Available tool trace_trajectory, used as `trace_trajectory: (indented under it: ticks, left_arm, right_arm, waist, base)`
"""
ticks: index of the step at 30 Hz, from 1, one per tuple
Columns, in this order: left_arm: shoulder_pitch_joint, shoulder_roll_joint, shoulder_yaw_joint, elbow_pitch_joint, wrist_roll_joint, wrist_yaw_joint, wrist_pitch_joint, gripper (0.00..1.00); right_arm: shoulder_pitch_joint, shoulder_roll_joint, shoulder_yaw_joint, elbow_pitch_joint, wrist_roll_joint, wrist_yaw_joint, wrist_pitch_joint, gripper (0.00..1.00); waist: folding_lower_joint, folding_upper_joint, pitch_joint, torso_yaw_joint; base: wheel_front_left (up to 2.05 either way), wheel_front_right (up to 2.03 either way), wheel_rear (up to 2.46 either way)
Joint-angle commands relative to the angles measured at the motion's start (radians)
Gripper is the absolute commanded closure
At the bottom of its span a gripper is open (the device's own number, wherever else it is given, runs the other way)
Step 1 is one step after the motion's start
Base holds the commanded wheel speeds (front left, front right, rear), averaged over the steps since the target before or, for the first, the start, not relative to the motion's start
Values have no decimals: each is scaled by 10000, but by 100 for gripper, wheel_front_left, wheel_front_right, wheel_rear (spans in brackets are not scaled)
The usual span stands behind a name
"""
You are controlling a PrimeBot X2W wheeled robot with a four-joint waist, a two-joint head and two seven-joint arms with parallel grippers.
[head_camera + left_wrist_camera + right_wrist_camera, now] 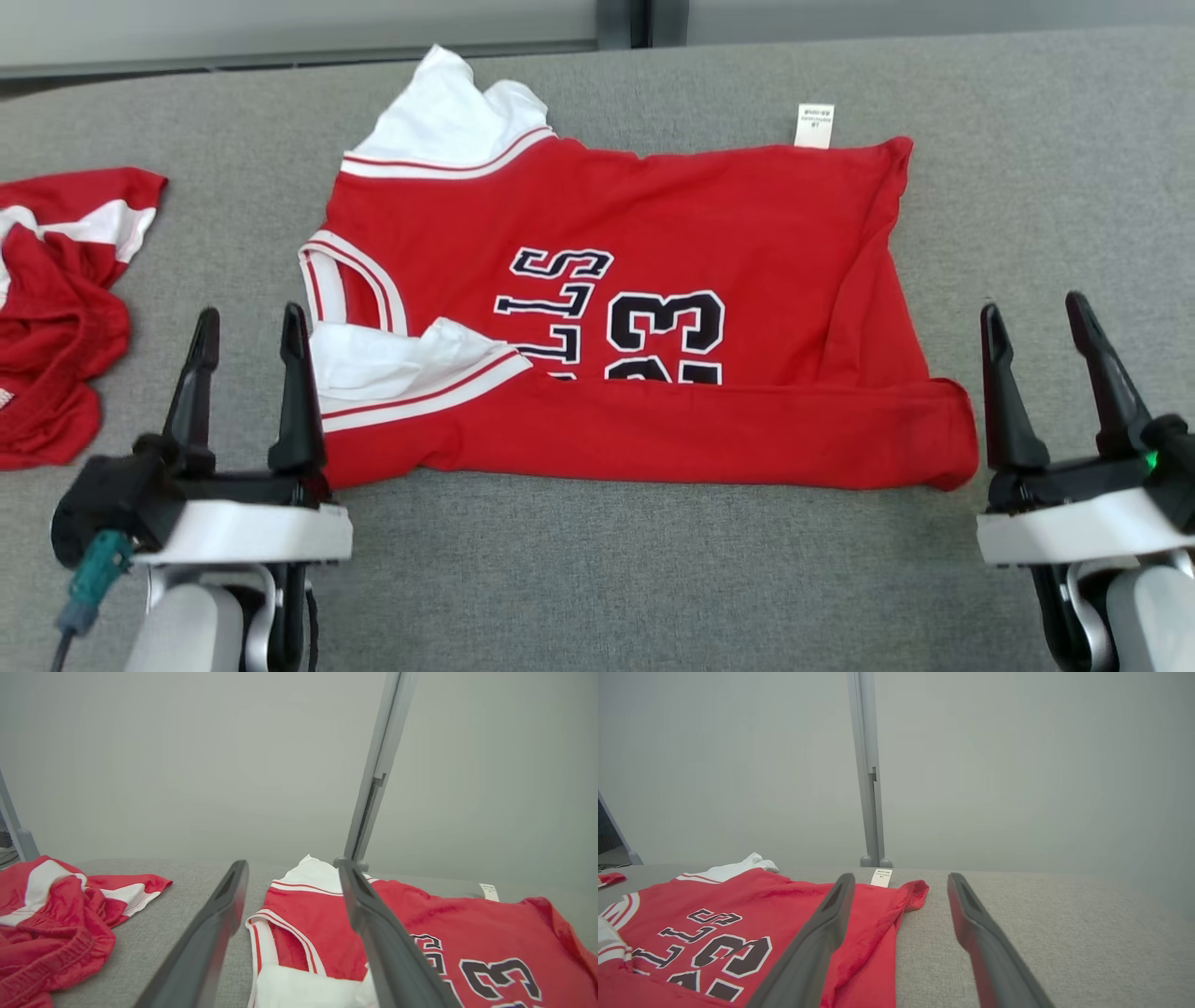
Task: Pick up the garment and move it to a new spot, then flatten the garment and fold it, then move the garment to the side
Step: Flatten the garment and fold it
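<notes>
**A:** Where's the jersey [653, 280] sitting, and is either arm holding it?

**B:** It lies spread across the middle of the grey bench [560, 569], lettering up and collar end toward the robot's left. Neither arm holds it. The left gripper [250, 317] and right gripper [1033, 308] both stand released, fingers spread with nothing between them.

**A:** Why are they parked at the two ends?

**B:** My guess is that's where the near hem was carried from. The near edge is turned up over the body as a long red band [653, 439] that covers the bottom of the numbers. Each gripper sits just beside one end of that band.

**A:** So a first fold is in?

**B:** It looks that way, though it's untidy. White lining [392, 359] bunches out at the near armhole, and the right side is rumpled. The care label [814, 125] sticks out past the far edge.

**A:** And the red heap on the left?

**B:** That's a second garment [56, 355], crumpled and well apart from the jersey.
</notes>
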Motion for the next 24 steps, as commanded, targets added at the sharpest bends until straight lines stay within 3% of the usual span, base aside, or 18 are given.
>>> trace_trajectory:
  ticks: [1, 10, 24]
  left_arm:
    - [285, 2, 25, -197, 152, 83, -49, 0]
    - [1702, -163, -53, -299, 593, 129, -60, 0]
    - [1632, -306, 88, 103, 685, -13, -62, 0]
  right_arm:
    - [288, 39, -51, -182, -68, -3, 55, 0]
    - [1672, 431, -286, -658, -114, -3, 471, 0]
    - [1731, 315, -172, -688, 22, -3, 658, 0]
  waist:
    - [0, -1, -297, -5]
    - [0, -1, -955, -70]
    - [0, -1, -1111, -83]
  base:
    - [0, 0, 0]
    - [0, 0, 0]
    - [0, 0, 0]
